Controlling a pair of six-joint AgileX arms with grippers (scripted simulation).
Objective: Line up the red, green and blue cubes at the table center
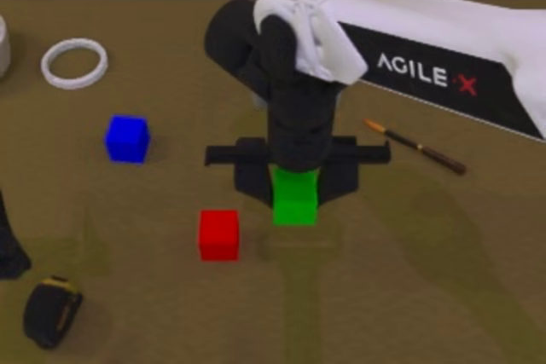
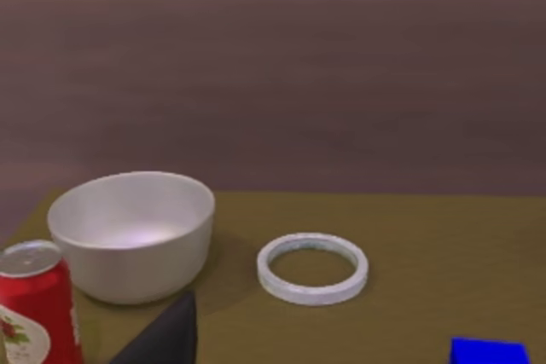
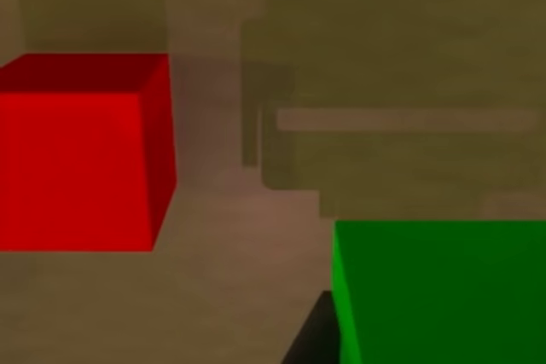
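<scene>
My right gripper (image 1: 295, 204) is shut on the green cube (image 1: 295, 196) near the table (image 1: 426, 279) center, a little above its own shadow. The red cube (image 1: 219, 234) rests just left of it, a small gap apart. In the right wrist view the green cube (image 3: 439, 291) fills the near corner beside a dark finger (image 3: 311, 334), and the red cube (image 3: 77, 151) stands across bare tabletop. The blue cube (image 1: 127, 138) lies farther left and back, and its corner (image 2: 488, 352) shows in the left wrist view. My left arm (image 1: 10, 253) stays parked at the left edge.
A white ring (image 1: 74, 63) lies at the back left, near a pale bowl (image 2: 132, 232) and a red can (image 2: 34, 304). A thin brush (image 1: 416, 147) lies right of the gripper. A black tape measure (image 1: 51, 311) sits at the front left.
</scene>
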